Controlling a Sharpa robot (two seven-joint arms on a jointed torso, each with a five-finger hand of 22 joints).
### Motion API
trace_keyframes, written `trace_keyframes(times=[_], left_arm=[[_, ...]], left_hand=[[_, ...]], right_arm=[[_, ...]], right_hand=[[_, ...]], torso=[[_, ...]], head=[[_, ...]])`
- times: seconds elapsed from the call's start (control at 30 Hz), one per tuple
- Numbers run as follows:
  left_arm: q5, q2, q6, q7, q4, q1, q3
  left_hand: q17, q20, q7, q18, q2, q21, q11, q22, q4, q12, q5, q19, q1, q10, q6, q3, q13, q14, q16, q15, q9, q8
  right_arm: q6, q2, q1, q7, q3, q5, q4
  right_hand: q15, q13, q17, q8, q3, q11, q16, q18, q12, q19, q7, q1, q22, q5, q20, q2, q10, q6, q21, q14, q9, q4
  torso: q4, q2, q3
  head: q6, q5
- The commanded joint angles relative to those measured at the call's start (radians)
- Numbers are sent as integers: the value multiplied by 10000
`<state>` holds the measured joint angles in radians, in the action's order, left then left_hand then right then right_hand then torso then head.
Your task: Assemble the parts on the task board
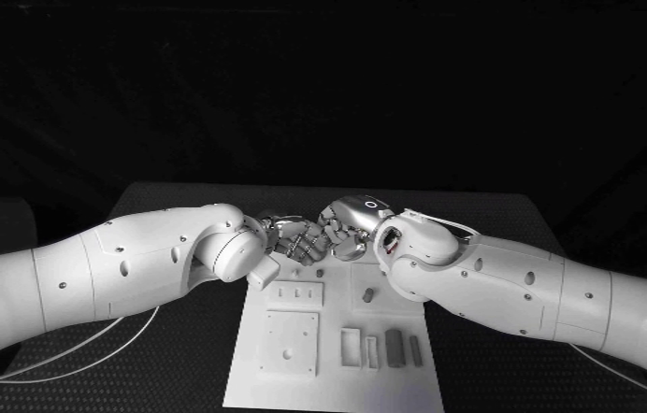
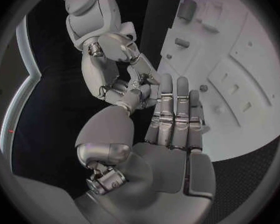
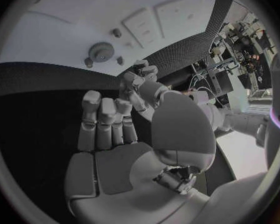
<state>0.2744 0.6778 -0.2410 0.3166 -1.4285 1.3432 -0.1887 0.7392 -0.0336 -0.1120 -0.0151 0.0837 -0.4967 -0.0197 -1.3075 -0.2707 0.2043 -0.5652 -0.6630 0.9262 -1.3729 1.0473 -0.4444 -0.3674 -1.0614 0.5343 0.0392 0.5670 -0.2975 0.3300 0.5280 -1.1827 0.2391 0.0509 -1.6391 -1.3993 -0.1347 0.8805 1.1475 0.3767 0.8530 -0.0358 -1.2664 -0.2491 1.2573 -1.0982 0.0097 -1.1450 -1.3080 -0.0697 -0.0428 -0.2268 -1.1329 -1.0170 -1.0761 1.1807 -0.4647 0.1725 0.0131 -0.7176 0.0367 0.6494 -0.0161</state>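
Observation:
In the head view my left hand point(image 1: 290, 241) and my right hand point(image 1: 348, 220) meet fingertip to fingertip just above the far edge of the white task board point(image 1: 256, 376). The left wrist view shows my left hand point(image 2: 176, 119) with fingers straight and thumb raised against the fingertips point(image 2: 139, 79) of the right hand point(image 2: 112, 59). Seen from the right wrist, my right hand point(image 3: 105, 122) has curled fingers and its thumb reaches the left hand point(image 3: 142, 68). Whether a part sits between the fingertips is hidden. Dark parts point(image 1: 394, 348) stand on the board's near right.
A gear point(image 3: 101, 51) and small pegs point(image 3: 117, 32) sit on the board point(image 3: 53, 30) near the hands. Two raised plates point(image 1: 292, 341) lie on the board's left half. White cables point(image 1: 81, 352) run over the black table at the left.

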Motion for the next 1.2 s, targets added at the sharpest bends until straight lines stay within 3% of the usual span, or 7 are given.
trace_keyframes(times=[0.03,0.23,0.53,0.73,1.0,1.2], left_arm=[[-31,16,-110,-68,49,28,27],[81,27,-28,9,31,28,27],[258,6,35,21,-1,26,27],[530,42,-3,61,15,25,27],[746,86,92,123,5,19,27],[826,87,170,159,-1,17,27]], left_hand=[[-4,7,251,151,76,-51,67,-216,-37,63,16,-7,-203,-43,335,-67,-15,-40,50,-33,40,44],[0,4,263,151,150,-79,76,-217,-126,86,7,23,-313,-52,349,-144,-28,-38,66,-38,80,31],[5,-7,272,151,59,-136,82,-228,-176,105,121,56,-256,-44,347,-264,-39,-34,87,-45,127,24],[5,-6,259,151,43,-232,77,-223,-119,126,549,67,-206,-31,318,-357,-52,-30,108,-43,189,31],[9,-15,266,151,58,-266,83,-221,-123,146,685,72,-173,-44,329,-393,-62,-46,126,-51,223,20],[16,-17,278,151,54,-283,95,-221,-137,169,683,79,-152,-71,352,-409,-74,-69,147,-62,247,3]], right_arm=[[-74,42,37,-112,17,-9,-91],[-7,62,42,-105,17,35,-102],[-132,67,43,-94,17,67,-62],[-184,142,44,-80,17,134,-90],[-148,219,61,-27,19,230,-70],[-137,229,72,-22,19,270,-70]], right_hand=[[-22,16,-9,34,54,-28,-56,-127,-45,-62,618,87,-96,-23,-30,3,-63,-668,-65,53,-428,9],[-19,13,-27,-5,66,-17,-32,-127,-81,-46,630,132,-83,-52,-23,-54,-43,-637,-45,35,-424,5],[-16,12,-37,-19,77,-13,-20,-127,-99,-42,634,147,-75,-57,-20,-73,-36,-630,-35,27,-425,-3],[-12,13,-46,-29,65,-9,-12,-127,-113,-41,638,199,-69,-58,-13,-95,-34,-635,-28,21,-430,-32],[11,23,-91,-133,-219,17,40,-127,-205,-2,661,675,-45,-348,38,-366,40,-547,11,-45,-442,-225],[25,23,-118,-194,-425,31,65,-127,-255,16,677,889,-28,-420,55,-437,74,-497,36,-83,-450,-328]], torso=[[1,2,-6],[0,-1,-6],[-7,2,-5],[-2,1,-6],[-8,7,-3],[-10,7,-6]], head=[[9,-12],[23,-20],[32,-18],[30,-7],[37,4],[27,16]])
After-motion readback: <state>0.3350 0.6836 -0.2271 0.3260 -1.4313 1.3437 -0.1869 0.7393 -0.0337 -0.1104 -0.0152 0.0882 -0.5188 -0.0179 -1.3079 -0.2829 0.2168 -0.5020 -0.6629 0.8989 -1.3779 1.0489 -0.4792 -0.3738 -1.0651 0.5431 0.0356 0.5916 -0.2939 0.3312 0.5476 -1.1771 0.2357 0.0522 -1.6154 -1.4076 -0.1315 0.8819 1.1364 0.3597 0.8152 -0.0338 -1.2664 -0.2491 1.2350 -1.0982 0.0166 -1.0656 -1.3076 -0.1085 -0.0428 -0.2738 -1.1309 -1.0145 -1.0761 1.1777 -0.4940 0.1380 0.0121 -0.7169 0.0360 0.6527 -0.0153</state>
